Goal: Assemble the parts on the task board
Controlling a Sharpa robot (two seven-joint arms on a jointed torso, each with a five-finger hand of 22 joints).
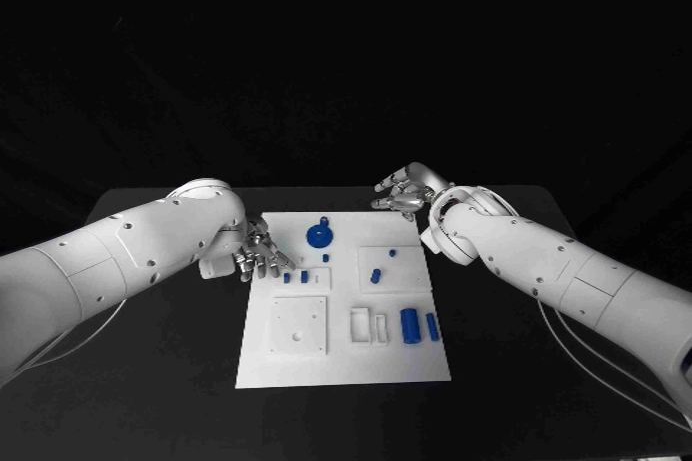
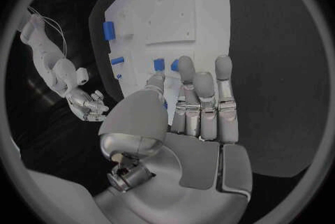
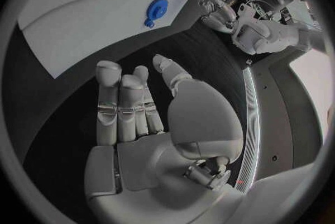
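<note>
Table: black surface [image 1: 173, 381], dark background all round; white task board [image 1: 346, 371] lies flat in the middle.
Near edge of board: bare white strip, nothing standing on it.
Lower board: raised square plate [image 1: 300, 326] on the robot's left half; beside it two slim white blocks [image 1: 369, 326]; next to those two blue cylinders [image 1: 411, 325] lying flat, the larger one nearer the blocks.
Mid board: two small blue parts [image 1: 296, 277] side by side near the left hand; a short blue peg [image 1: 376, 276] on a square pad toward the right side.
Far board: round blue gear-like part [image 1: 320, 234] with a small knob at its rim, lying flat (wrist view shows it as a disc with a raised hub).
Left hand: [image 1: 255, 255] over the board's left edge, fingers straight and slightly apart, palm empty, touching no part as far as I can tell.
Right hand: [image 1: 408, 193] off the board beyond its far right corner, over bare table, fingers loosely extended, holding nothing.
</note>
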